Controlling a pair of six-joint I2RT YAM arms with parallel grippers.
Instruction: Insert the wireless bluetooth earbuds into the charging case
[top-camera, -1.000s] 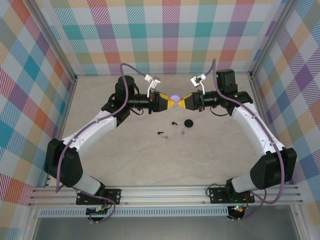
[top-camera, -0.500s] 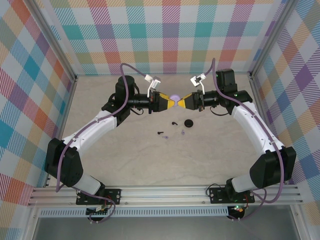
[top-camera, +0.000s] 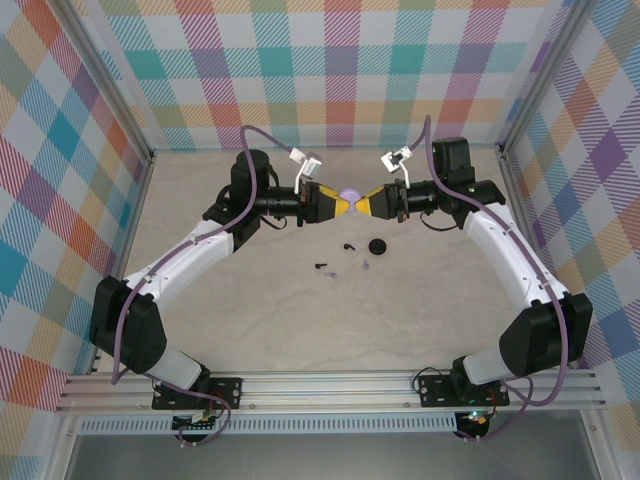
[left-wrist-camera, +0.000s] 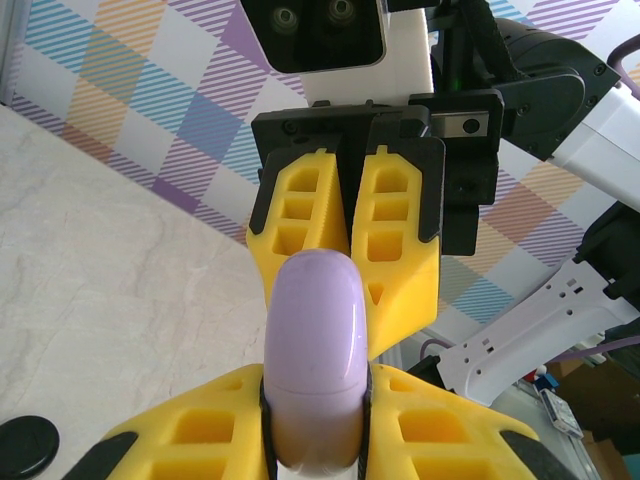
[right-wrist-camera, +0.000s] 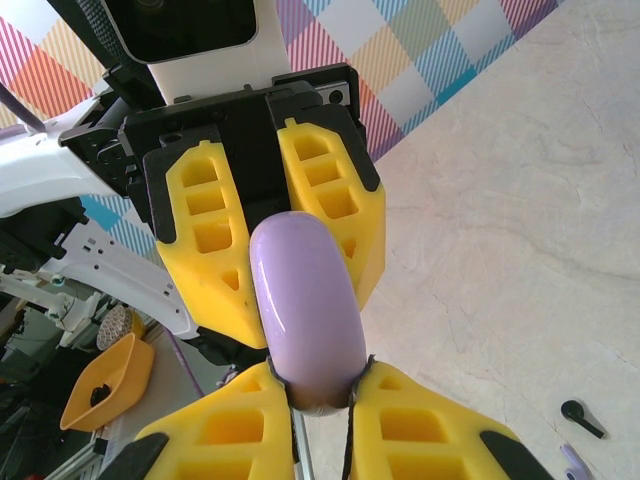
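A pale lavender charging case (top-camera: 350, 194) hangs closed above the far middle of the table, seen edge-on. My left gripper (top-camera: 339, 206) is shut on one end of it and my right gripper (top-camera: 363, 206) on the other. The left wrist view shows the case (left-wrist-camera: 315, 340) pinched at my left gripper (left-wrist-camera: 315, 400). In the right wrist view it (right-wrist-camera: 305, 300) sits clamped in my right gripper (right-wrist-camera: 320, 385). Two black earbuds (top-camera: 348, 245) (top-camera: 321, 266) and two lavender earbuds (top-camera: 366, 267) (top-camera: 334, 272) lie on the table below.
A round black case (top-camera: 377, 246) rests beside the earbuds, and its edge (left-wrist-camera: 25, 445) shows in the left wrist view. One black earbud (right-wrist-camera: 580, 415) and a lavender earbud (right-wrist-camera: 570, 460) lie at the right wrist view's lower right. Checked walls enclose the table.
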